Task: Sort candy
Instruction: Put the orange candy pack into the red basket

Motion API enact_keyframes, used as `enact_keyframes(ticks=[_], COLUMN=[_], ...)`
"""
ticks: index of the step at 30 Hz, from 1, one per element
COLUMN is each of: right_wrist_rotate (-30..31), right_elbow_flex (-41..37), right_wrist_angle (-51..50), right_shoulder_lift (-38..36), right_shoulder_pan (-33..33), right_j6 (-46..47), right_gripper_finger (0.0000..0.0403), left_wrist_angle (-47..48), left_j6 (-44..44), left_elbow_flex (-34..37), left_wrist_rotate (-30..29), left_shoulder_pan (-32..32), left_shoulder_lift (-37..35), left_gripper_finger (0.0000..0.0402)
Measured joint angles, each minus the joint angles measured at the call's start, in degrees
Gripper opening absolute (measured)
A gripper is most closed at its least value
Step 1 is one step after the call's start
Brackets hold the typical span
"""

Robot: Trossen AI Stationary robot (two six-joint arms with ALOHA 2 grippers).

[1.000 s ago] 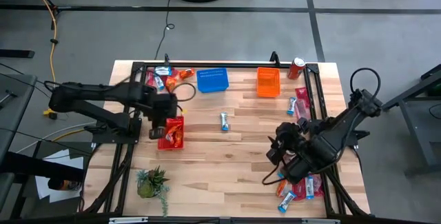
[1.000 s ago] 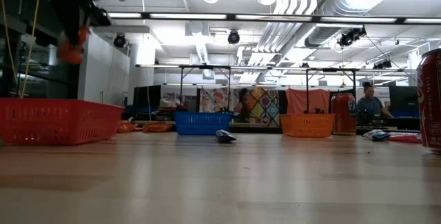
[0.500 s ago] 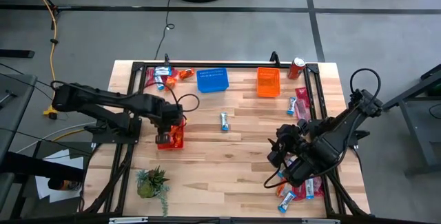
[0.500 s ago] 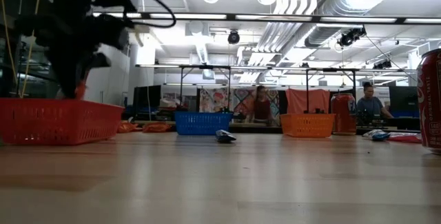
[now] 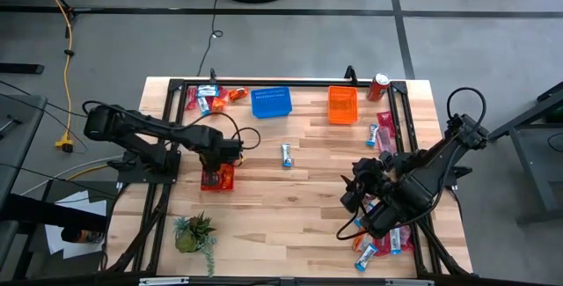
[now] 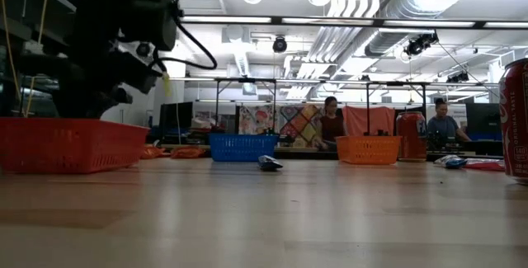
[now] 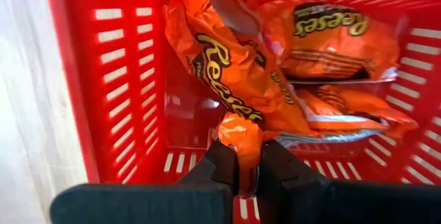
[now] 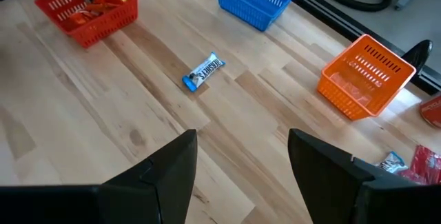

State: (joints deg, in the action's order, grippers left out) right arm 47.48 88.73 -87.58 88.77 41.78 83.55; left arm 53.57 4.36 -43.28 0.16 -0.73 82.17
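My left gripper is down inside the red basket, shut on an orange candy packet. More orange packets lie on the basket's floor beneath it. In the high view the left gripper covers part of the red basket. A blue-and-white candy bar lies flat mid-table. My right gripper hovers open above the table's right side, holding nothing. In the low view the basket wall hides the left fingers. My left gripper pinches the orange packet's crimped end between its two fingers, coming from above and pointing down. The packet hangs below the fingers inside the red basket, over the other packets. I cannot tell whether its lower end touches them.
A blue basket and an orange basket stand at the far edge, with a red soda can beside them. Loose candy lies at the far left, the right and the near right. A small plant stands near left.
My left gripper has come down from above the red basket into it, staying shut on the orange packet, which now hangs inside the basket.
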Motion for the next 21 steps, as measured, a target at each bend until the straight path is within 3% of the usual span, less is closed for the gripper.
enact_keyframes(ticks=[16, 21], right_wrist_rotate=[-3.2, -4.9], right_elbow_flex=[0.0, 0.0], right_wrist_angle=[0.5, 0.6], right_shoulder_lift=[0.0, 0.0], right_shoulder_pan=[-0.2, -0.1], right_j6=[1.0, 3.2], right_gripper_finger=[0.0222, 0.0222], left_wrist_angle=[3.0, 4.6], left_j6=[-0.1, -0.1], left_elbow_flex=[-2.8, -6.1], left_wrist_rotate=[0.2, 0.2], left_shoulder_pan=[0.0, 0.0], left_shoulder_lift=[0.8, 0.8], left_gripper_finger=[0.0013, 0.0035])
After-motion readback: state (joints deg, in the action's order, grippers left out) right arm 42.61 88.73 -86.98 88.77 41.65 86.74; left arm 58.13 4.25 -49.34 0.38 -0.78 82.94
